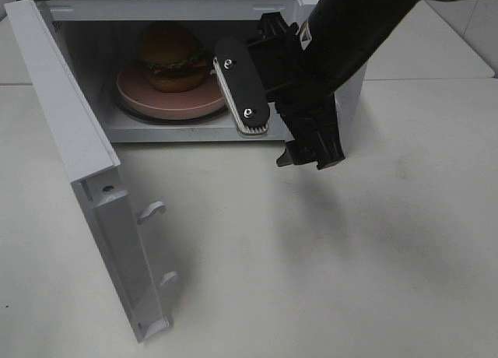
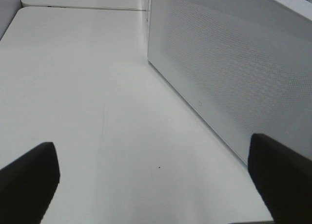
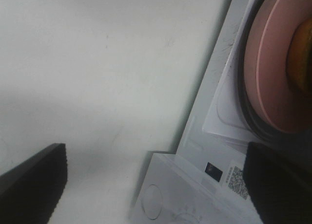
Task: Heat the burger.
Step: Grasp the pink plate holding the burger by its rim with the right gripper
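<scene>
The burger (image 1: pixel 171 56), with its brown bun and green lettuce, sits on a round pink plate (image 1: pixel 167 103) inside the open white microwave (image 1: pixel 156 0). My right gripper (image 1: pixel 276 117) hangs open just in front of the cavity's right side, clear of the plate and holding nothing. In the right wrist view its gripper (image 3: pixel 155 185) spans bare table and the microwave's front sill, with the plate (image 3: pixel 273 73) and a sliver of the burger (image 3: pixel 301 48) at the edge. My left gripper (image 2: pixel 155 180) is open and empty over the table, beside the microwave's perforated wall (image 2: pixel 229 63); the exterior view does not show it.
The microwave door (image 1: pixel 93 187) is swung fully open toward the front left, its latch hooks (image 1: pixel 152 210) sticking out. White tabletop (image 1: pixel 311 264) stretches in front and to the right. A QR sticker (image 3: pixel 237 179) marks the microwave's front frame.
</scene>
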